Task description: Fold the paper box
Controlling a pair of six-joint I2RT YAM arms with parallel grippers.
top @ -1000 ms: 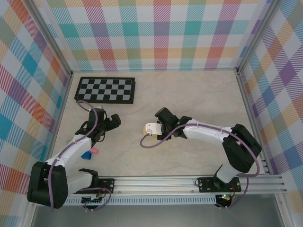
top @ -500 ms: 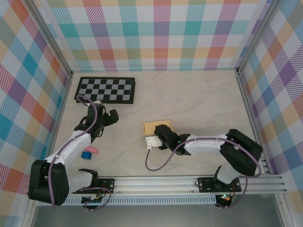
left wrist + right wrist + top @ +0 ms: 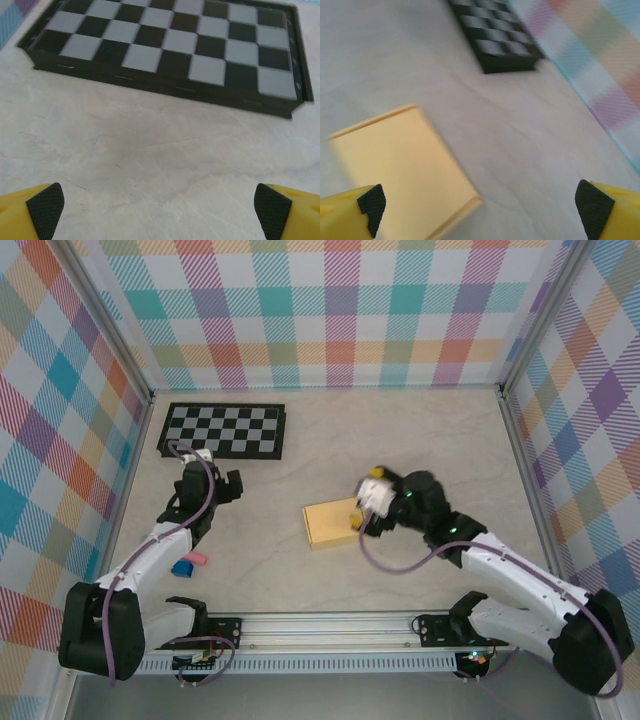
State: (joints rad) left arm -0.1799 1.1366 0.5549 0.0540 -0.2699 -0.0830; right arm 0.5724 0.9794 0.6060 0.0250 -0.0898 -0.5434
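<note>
Right hand [image 3: 481,202] has opened and lifted off the paper box [image 3: 330,524].

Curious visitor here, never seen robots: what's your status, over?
Left gripper open, facing checkerboard. Right gripper open, at box edge. Box lies flat, not held. Nothing on it.

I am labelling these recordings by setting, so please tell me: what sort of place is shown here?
Probably a laboratory robot test cell. The left arm and right arm are bolted to an aluminium rail, plaid walls enclose the table, and a checkerboard lies on it.
</note>
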